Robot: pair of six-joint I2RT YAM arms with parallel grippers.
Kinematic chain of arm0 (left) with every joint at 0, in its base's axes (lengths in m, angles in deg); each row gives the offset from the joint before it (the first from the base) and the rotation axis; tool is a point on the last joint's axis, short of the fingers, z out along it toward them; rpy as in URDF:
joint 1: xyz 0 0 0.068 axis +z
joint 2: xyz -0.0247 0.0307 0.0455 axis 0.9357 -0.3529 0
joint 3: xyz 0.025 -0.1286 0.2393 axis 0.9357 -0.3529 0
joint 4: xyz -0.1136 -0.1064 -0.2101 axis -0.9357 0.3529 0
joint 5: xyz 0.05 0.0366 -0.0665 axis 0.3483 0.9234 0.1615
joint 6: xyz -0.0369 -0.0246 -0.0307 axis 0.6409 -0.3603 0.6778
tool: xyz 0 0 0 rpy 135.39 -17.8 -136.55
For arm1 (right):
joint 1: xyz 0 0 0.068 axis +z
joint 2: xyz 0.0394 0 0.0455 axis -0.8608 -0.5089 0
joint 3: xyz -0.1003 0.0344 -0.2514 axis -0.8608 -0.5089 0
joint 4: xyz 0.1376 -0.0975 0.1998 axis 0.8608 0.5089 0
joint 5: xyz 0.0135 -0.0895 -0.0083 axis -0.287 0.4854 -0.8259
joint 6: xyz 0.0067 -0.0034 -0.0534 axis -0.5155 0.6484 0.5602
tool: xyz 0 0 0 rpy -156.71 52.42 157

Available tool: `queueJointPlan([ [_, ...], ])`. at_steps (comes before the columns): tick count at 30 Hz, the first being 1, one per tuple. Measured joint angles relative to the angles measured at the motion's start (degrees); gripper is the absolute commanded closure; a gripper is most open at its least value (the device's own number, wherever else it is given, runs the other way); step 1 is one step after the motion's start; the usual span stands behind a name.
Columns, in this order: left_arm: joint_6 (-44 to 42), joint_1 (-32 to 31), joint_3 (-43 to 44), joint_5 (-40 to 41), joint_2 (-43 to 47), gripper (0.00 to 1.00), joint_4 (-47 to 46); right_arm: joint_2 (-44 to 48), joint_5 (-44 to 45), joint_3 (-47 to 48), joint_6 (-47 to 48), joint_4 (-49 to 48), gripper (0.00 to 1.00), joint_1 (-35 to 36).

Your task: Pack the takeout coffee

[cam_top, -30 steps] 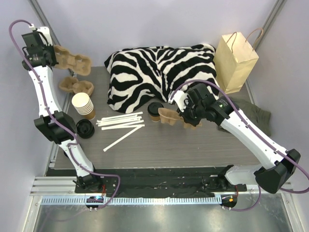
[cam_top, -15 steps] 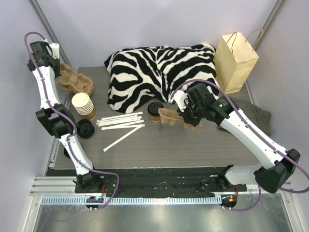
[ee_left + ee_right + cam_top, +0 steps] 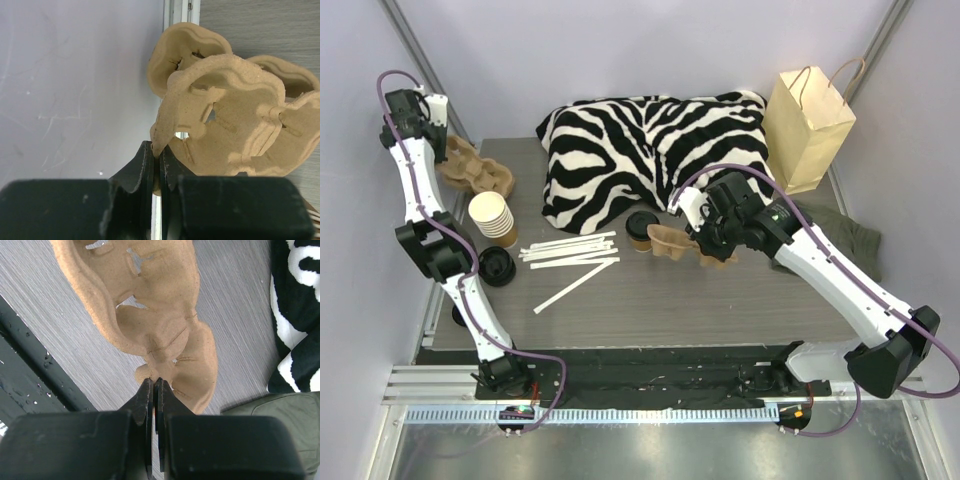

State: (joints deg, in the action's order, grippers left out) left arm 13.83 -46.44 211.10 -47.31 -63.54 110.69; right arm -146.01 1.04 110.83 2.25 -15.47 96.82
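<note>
The takeout coffee (image 3: 640, 226), a small brown cup with a black lid, stands mid-table just left of a pulp cup carrier (image 3: 672, 242). My right gripper (image 3: 705, 245) is shut on that carrier's middle; in the right wrist view the jaws (image 3: 156, 382) pinch the rim of the carrier (image 3: 150, 305) over the grey table. At the far left, my left gripper (image 3: 438, 140) is shut on the edge of a second pulp carrier (image 3: 475, 170). In the left wrist view the fingers (image 3: 159, 152) clamp this carrier (image 3: 230, 110), which lies on another one.
A stack of lidless paper cups (image 3: 492, 218) and loose black lids (image 3: 496, 266) sit at the left. White paper-wrapped straws (image 3: 570, 252) lie in front of the zebra cushion (image 3: 650, 150). A kraft paper bag (image 3: 807, 125) stands at the back right beside a green cloth (image 3: 840, 235).
My left arm has brought its carrier down from the air onto the other carrier at the table's far left. The right arm and its carrier have stayed put.
</note>
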Motion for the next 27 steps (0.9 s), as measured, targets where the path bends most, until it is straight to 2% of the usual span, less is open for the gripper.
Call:
queueJointPlan([
  [2,-0.4,0.0,0.0,0.0,-0.6,0.91,0.0,-0.3,0.0,0.0,0.0,0.0,0.99,0.0],
  [5,-1.2,0.0,0.0,0.0,-1.1,0.79,-0.3,-0.7,0.0,0.0,0.0,0.0,0.99,0.0],
  [8,-1.9,0.0,0.0,0.1,-1.1,0.49,-0.7,-0.9,0.0,0.0,0.0,0.0,0.99,0.0],
  [12,-2.8,-0.1,0.0,0.6,-1.1,0.33,-1.6,-1.0,0.0,0.0,0.0,0.0,0.99,0.0],
  [22,-2.2,-0.5,1.6,1.8,-0.9,0.16,-4.3,-0.8,-1.5,-0.6,0.2,0.0,0.99,0.0],
  [27,0.3,-1.4,1.6,-1.1,2.1,0.06,-3.3,0.5,-2.3,-4.2,0.9,-0.3,0.99,1.5],
])
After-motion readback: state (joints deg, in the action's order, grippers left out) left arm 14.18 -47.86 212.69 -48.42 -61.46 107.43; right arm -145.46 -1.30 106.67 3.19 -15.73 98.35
